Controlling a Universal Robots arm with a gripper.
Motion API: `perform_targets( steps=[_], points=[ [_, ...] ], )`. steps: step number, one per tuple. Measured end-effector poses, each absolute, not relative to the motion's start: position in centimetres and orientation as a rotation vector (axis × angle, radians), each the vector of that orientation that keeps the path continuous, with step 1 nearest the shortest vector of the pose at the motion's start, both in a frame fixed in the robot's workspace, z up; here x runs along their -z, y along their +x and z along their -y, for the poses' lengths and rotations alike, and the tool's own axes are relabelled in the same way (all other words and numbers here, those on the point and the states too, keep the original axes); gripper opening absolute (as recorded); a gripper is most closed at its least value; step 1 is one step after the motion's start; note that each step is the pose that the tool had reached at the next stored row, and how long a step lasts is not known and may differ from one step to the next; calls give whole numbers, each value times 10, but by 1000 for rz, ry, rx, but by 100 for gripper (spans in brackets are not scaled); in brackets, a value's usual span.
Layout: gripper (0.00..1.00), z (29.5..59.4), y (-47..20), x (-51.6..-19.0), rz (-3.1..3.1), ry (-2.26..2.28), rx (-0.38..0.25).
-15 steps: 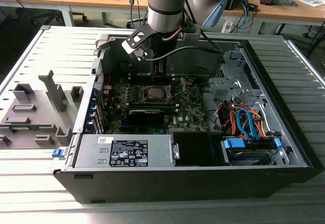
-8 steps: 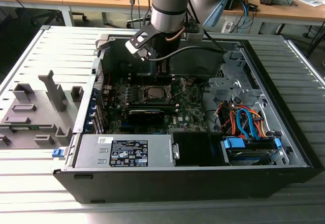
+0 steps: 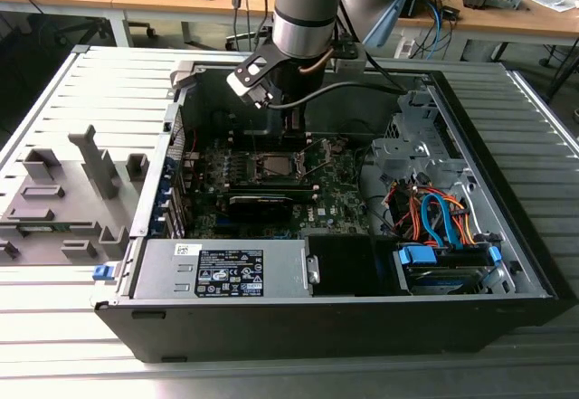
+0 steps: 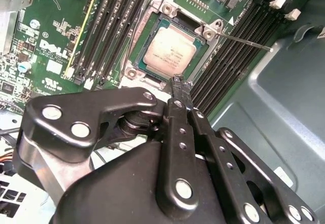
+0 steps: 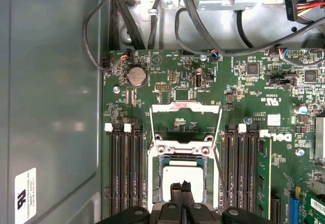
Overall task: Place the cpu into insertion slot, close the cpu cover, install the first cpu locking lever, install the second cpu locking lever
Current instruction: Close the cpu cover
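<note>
The arm (image 3: pixel 308 10) comes down steeply from 12 o'clock in the exterior view into the open computer case (image 3: pixel 362 327), with its wrist over the middle of the board. The jaws are clenched: the fingertips (image 4: pixel 176 84) press together with nothing between them. They hang just over one edge of the cpu (image 4: pixel 170 51); I cannot tell whether they touch it.

In the exterior view, a grey fixture block (image 3: pixel 63 200) sits on the slatted desk (image 3: pixel 54 345) at 9 o'clock from the case, right beside it. Inside the case, a power supply box (image 3: pixel 226 268) lies at 6 o'clock from the socket. Orange and blue cables (image 3: pixel 434 218) crowd the 4 o'clock corner. Memory slots (image 5: pixel 124 168) run close along both flanks of the socket.

The cpu lies flat, metal face up, inside the insertion slot (image 4: pixel 150 35), its sides parallel to the memory slots. The cpu cover (image 5: pixel 185 107) stands open on the side away from the fingertips. A thin locking lever (image 4: pixel 249 41) slants out over the slots.
</note>
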State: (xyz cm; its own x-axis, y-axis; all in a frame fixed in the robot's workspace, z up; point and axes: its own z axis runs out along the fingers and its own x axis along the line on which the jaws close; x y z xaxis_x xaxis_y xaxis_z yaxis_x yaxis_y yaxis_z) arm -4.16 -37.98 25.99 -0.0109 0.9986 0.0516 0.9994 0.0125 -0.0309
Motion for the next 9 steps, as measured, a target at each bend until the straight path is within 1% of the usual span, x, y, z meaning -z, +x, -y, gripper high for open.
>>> perform_targets(
  steps=[9],
  points=[
    [11,380,-37,-269,2192,-2167,22]
  ],
)
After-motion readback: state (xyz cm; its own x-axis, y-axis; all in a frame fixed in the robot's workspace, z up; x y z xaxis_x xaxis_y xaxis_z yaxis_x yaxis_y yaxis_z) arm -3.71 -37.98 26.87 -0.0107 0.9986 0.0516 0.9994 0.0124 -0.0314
